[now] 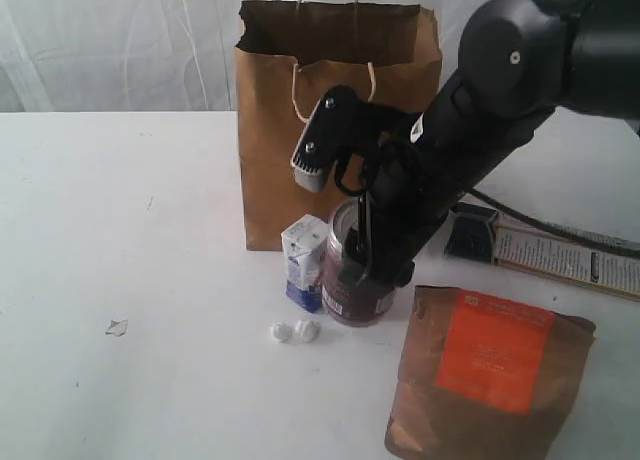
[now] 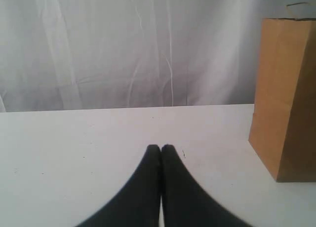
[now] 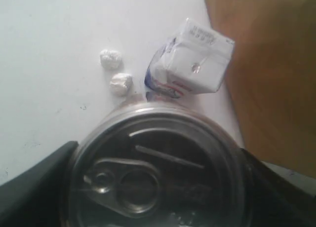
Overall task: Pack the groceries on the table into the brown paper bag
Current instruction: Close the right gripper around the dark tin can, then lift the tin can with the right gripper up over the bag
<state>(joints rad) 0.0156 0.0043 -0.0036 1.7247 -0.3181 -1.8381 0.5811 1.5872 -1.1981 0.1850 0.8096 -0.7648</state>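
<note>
Seemingly, right gripper (image 3: 157,187) clasps 1 can (image 1: 350,295) beside 1 carton (image 1: 303,260), 2 lumps (image 1: 281,332), 1 pouch (image 1: 490,380), 1 bag (image 1: 280,160); left gripper (image 2: 161,148) closed.

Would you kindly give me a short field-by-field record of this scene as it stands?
Container: brown paper bag upright on the table, behind the can
Right arm: right hand closed around the can, which stands on the table
Left arm: left hand shut, empty
Beside the can: small carton, two white lumps
Elsewhere on table: orange-labelled pouch, flat printed box
</note>
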